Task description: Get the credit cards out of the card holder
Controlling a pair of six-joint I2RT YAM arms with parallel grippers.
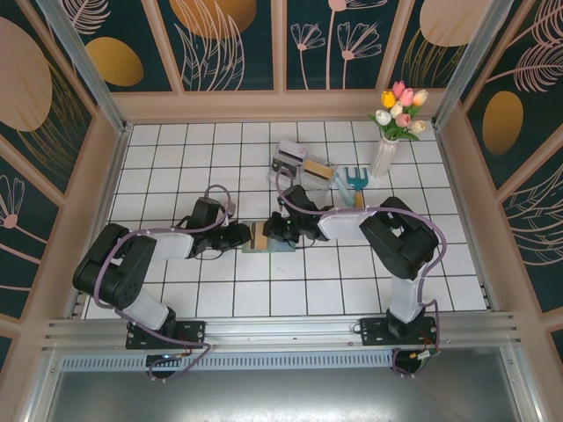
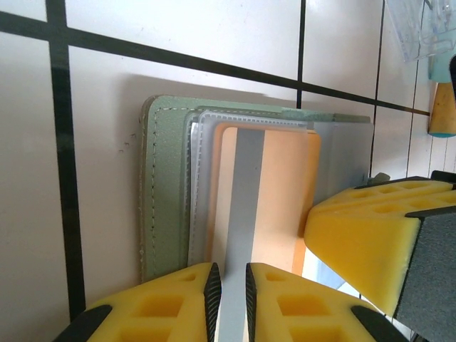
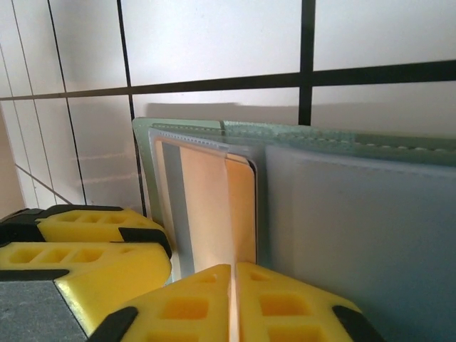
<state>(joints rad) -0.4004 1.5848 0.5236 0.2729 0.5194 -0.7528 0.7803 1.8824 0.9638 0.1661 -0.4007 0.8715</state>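
The grey-green card holder (image 1: 283,248) lies open on the tiled floor between my two grippers. In the left wrist view its green cover (image 2: 165,192) and clear sleeve frame a tan-orange credit card (image 2: 285,192). My left gripper (image 2: 231,299) (image 1: 244,236) is at the holder's left edge, its fingers part open over the grey stripe of the tan credit card. My right gripper (image 3: 234,306) (image 1: 280,230) is shut on the thin edge of a pale tan credit card (image 3: 206,206), which stands in front of an orange one. The holder's grey inner panel (image 3: 356,235) lies to the right.
A clear plastic tray (image 1: 308,171) stands behind the holder. A teal garden fork (image 1: 354,180) lies beside the tray, and a white vase of tulips (image 1: 384,154) stands at the back right. Patterned walls close in the floor on three sides.
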